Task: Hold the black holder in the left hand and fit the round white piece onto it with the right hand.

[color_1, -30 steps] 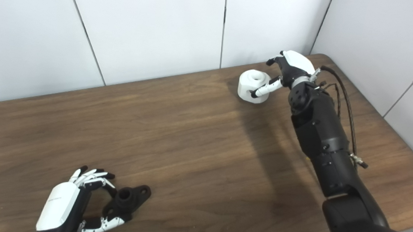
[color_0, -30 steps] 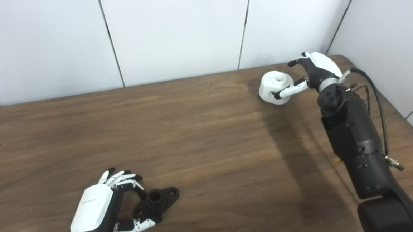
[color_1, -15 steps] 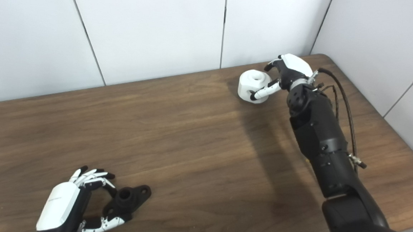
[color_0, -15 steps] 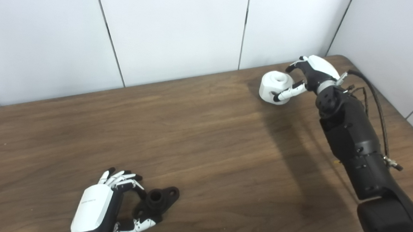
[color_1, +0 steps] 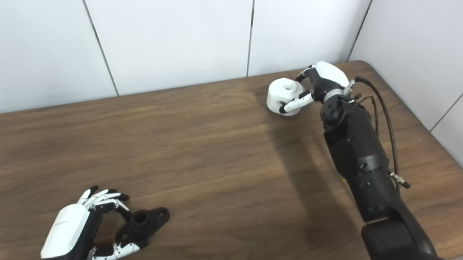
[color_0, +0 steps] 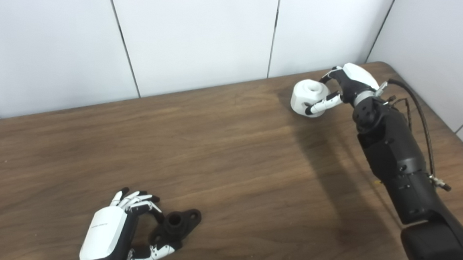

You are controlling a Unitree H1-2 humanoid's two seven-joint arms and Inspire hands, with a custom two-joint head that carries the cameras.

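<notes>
The black holder lies on the wooden table at the near left, its round socket facing up. My left hand is curled around its near end, fingers on the far side and thumb underneath. The round white piece stands on the table at the far right corner. My right hand wraps it from the right, thumb against its front and fingers over its back rim. Both objects rest on the table.
White wall panels close off the table's far edge and right side just behind the white piece. A black cable loops beside my right forearm. Bare wood lies between the two hands.
My right hand has shifted a little left onto the white piece and its fingers have curled over the back rim. The left hand and the black holder have not moved.
</notes>
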